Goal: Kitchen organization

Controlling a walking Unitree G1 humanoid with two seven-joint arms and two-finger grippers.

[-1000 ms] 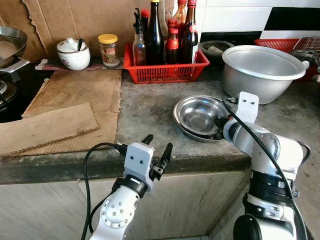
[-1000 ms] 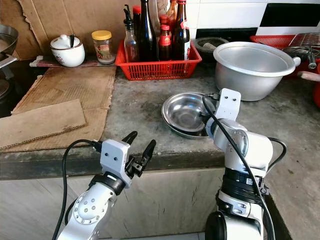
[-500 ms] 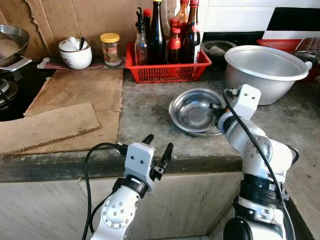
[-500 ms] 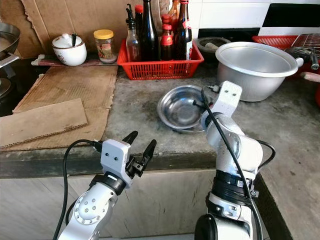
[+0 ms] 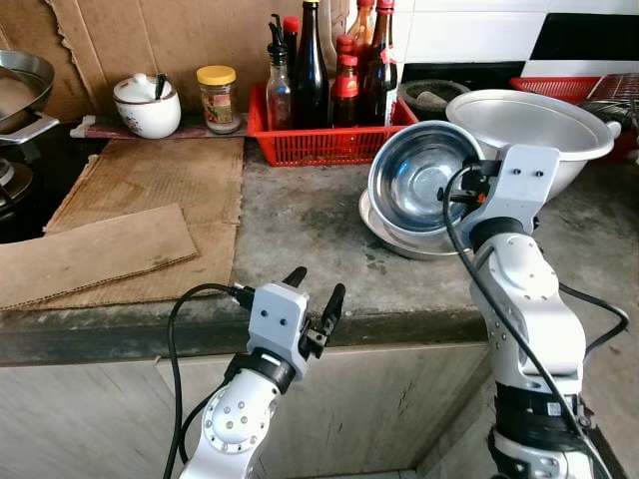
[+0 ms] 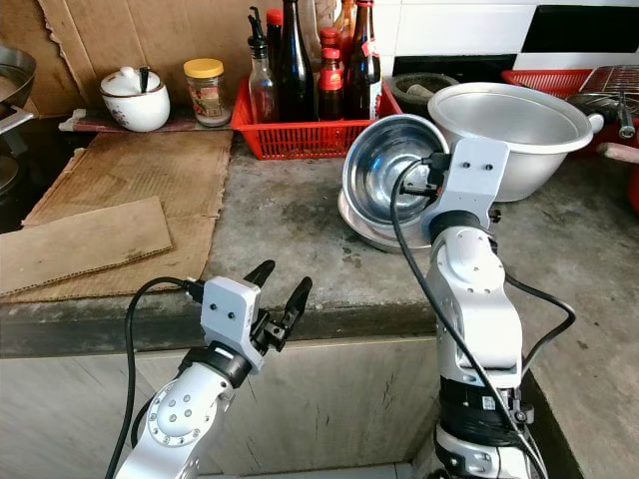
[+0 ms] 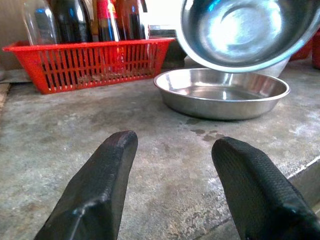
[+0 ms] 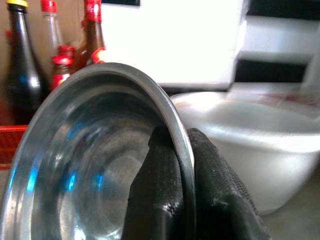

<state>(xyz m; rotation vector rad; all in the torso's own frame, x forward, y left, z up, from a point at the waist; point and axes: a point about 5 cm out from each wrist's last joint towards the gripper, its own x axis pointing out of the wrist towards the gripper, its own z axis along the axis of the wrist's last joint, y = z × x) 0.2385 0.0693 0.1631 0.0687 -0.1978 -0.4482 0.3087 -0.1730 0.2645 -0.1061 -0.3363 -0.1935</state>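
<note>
Stained concrete counter (image 5: 300, 220) — cardboard (image 5: 150, 200), tiled wall (image 5: 469, 30).

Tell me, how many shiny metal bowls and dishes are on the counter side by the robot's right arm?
3. A steel bowl held tilted in the air by the right gripper, a shallow steel dish on the counter beneath it, and a big aluminium basin behind. More may be hidden.

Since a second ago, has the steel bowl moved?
Yes. The right pincer has lifted the steel bowl off the shallow steel plate, tipped on edge.
</note>
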